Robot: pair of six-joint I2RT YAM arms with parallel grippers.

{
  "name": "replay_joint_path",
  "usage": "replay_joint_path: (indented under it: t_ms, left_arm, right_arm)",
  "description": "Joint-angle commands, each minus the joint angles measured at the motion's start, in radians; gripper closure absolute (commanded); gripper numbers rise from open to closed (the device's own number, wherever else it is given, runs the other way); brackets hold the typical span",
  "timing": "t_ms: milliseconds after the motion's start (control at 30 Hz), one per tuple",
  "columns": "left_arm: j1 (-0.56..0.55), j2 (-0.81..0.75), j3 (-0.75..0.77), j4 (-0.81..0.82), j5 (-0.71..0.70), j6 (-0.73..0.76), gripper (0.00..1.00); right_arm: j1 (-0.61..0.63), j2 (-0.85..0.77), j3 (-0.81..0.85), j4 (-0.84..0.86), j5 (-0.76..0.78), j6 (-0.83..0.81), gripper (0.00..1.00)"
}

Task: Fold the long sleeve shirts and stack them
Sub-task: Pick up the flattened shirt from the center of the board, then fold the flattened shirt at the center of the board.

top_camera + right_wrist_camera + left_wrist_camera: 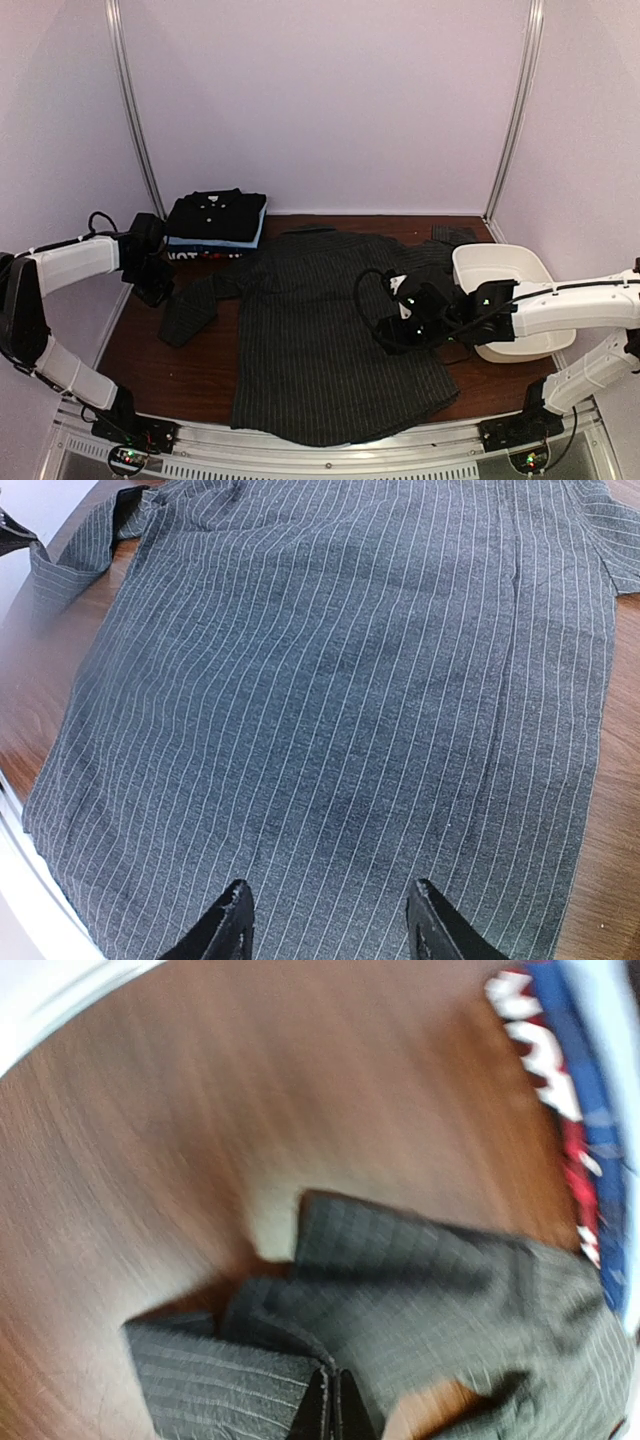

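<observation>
Left tool [331,1402] is pinched tight, and from its wrist cam it looks clamped on the sleeve [420,1290] of the pinstripe shirt [320,340], out toward the left side of the counter [200,375]. Right tool [333,925] hangs half-wide over the shirt body, gripping nothing. The shirt lies spread flat mid-counter with that sleeve flopped out left, and I can't see any folds in the body. Back left there's a stack of folded shirts [215,222], black on top of light blue, so I'd say a few are done and this one's barely started. White tub [505,300] sits on the right.
</observation>
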Motion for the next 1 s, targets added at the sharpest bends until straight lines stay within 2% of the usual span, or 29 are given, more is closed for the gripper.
replay_joint_path:
  t_ms: [0, 200, 467, 600, 700, 800, 967]
  left_arm:
    - [-0.092, -0.113, 0.004, -0.018, -0.093, 0.094, 1.0]
    - [-0.29, -0.154, 0.123, -0.034, -0.184, 0.282, 1.0]
    - [-0.676, 0.036, 0.439, -0.1, -0.296, 0.498, 1.0]
    - [-0.823, 0.179, 0.563, -0.104, -0.255, 0.641, 1.0]
    - [-0.908, 0.276, 0.617, -0.128, -0.203, 0.691, 1.0]
    - [-0.973, 0.348, 0.624, -0.128, -0.144, 0.71, 1.0]
    - [-1.035, 0.38, 0.575, -0.075, -0.04, 0.706, 1.0]
  right_arm:
    - [-0.006, -0.041, -0.006, 0.017, 0.021, -0.004, 0.46]
    - [-0.012, -0.076, 0.005, 0.018, 0.051, -0.027, 0.48]
    - [-0.027, -0.127, 0.021, 0.014, 0.092, -0.043, 0.49]
    - [-0.038, -0.166, 0.008, 0.02, 0.108, -0.032, 0.5]
    - [-0.044, -0.185, -0.005, 0.021, 0.11, -0.025, 0.5]
    - [-0.046, -0.196, -0.019, 0.017, 0.108, -0.022, 0.5]
    - [-0.046, -0.217, -0.069, 0.028, 0.103, -0.016, 0.5]
